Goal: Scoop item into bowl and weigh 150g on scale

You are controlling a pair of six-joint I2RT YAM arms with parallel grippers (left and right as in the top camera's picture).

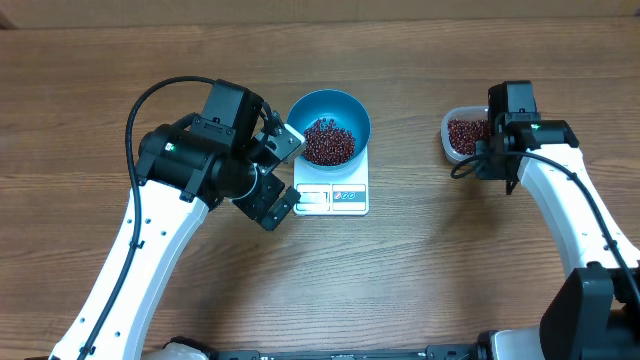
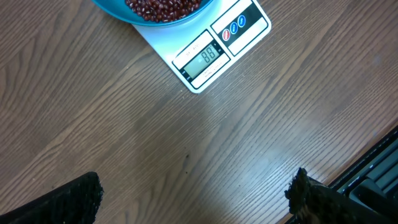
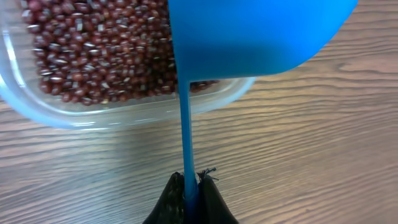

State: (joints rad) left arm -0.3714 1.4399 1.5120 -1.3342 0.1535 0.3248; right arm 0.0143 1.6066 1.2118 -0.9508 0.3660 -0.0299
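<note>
**Red-brown beans part-loaded in bowl; target weight not reached**

Red-brown beans [image 1: 328, 142] lie as a loose heap in the bright blue bowl [image 1: 345, 103], covering its floor but sitting well below the rim. The bowl stands on the white scale [image 1: 350, 197] and overhangs its far edge. In the left wrist view the display [image 2: 207, 56] is lit and shows two digits that look like 88, though they are small. On that reading, my judgement is that the load is a little past halfway and more scooping is needed.

A second supply of beans fills the clear plastic tub [image 1: 452, 145], which stands well apart from the scale on the robot's right side.

The right gripper [image 3: 189, 186] is clamped tight on the thin handle [image 3: 185, 137] of the blue scoop [image 3: 249, 37]. The scoop head hangs over the near edge of the tub. Only its underside shows, so whether it carries beans cannot be told.

The left gripper [image 1: 285, 172] stands with its jaws fully spread and holds nothing. It hovers above the wooden table [image 1: 420, 280], just beside the scale's display edge.

Done: bowl placed on the scale, scale switched on, part load delivered. Left to do: further transfers from tub to bowl, then fine topping-up to the target weight.
</note>
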